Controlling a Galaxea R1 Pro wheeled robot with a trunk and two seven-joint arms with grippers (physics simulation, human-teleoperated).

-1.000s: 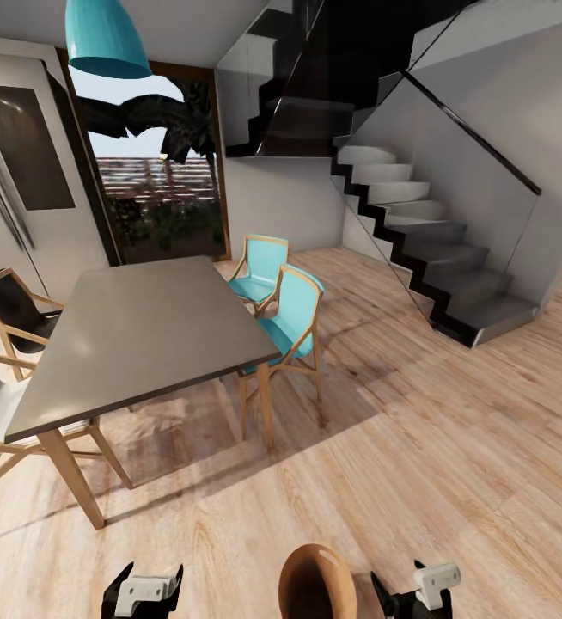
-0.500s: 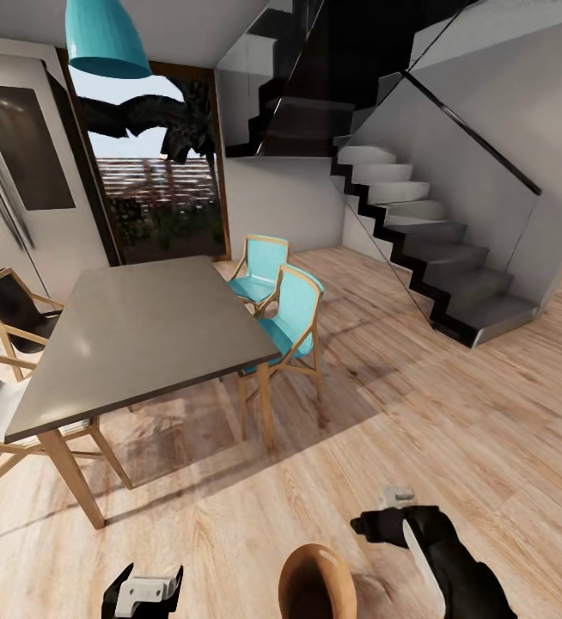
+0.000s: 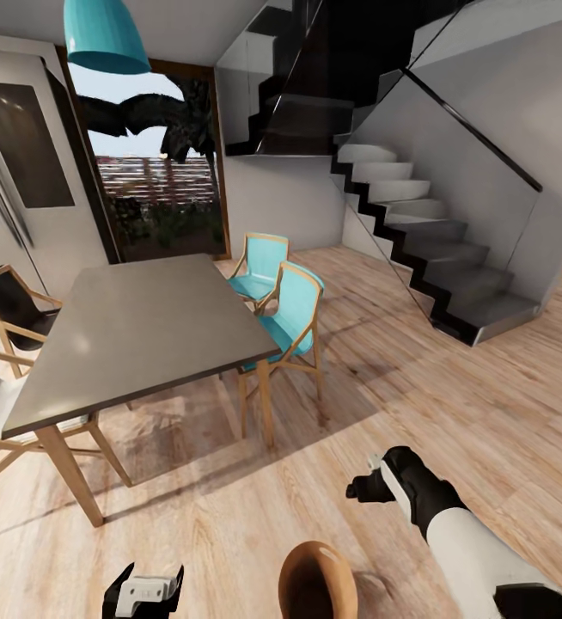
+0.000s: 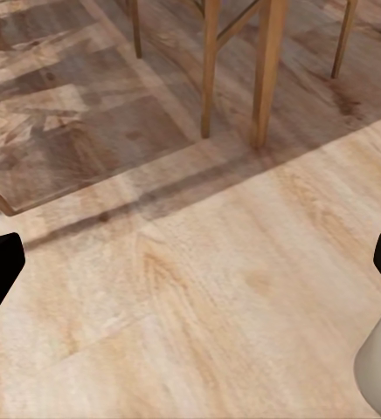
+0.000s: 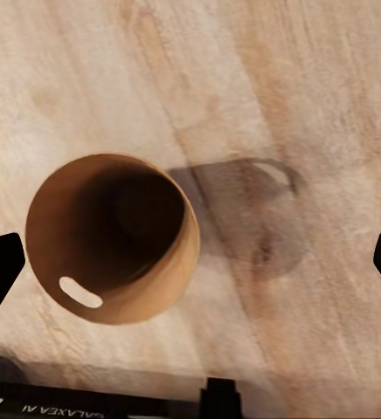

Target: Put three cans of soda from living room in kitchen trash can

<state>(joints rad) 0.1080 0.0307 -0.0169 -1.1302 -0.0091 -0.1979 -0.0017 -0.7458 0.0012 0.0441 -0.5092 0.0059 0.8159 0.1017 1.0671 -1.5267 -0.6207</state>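
Note:
I am in the room with the grey table and the stairs; the soda cans and the living room are out of view. A brown round bin (image 3: 317, 583), open at the top, stands on the wood floor just in front of me. The right wrist view looks down into the bin (image 5: 112, 236), which has a slot handle in its wall and looks empty. My right gripper (image 3: 363, 489) hangs above the floor just right of the bin, open (image 5: 190, 266) and holding nothing. My left gripper (image 3: 143, 591) sits low to the bin's left, open (image 4: 190, 271) over bare floor.
A grey table (image 3: 135, 327) on wooden legs stands ahead at the left, with turquoise chairs (image 3: 291, 314) on its right side and a dark chair (image 3: 10, 309) on its left. Grey stairs (image 3: 436, 249) rise at the right. Open wood floor (image 3: 453, 404) lies between them.
My right arm has risen from the picture's bottom edge and reached forward, so its gripper now hangs higher beside the bin. The left gripper and the bin have stayed put.

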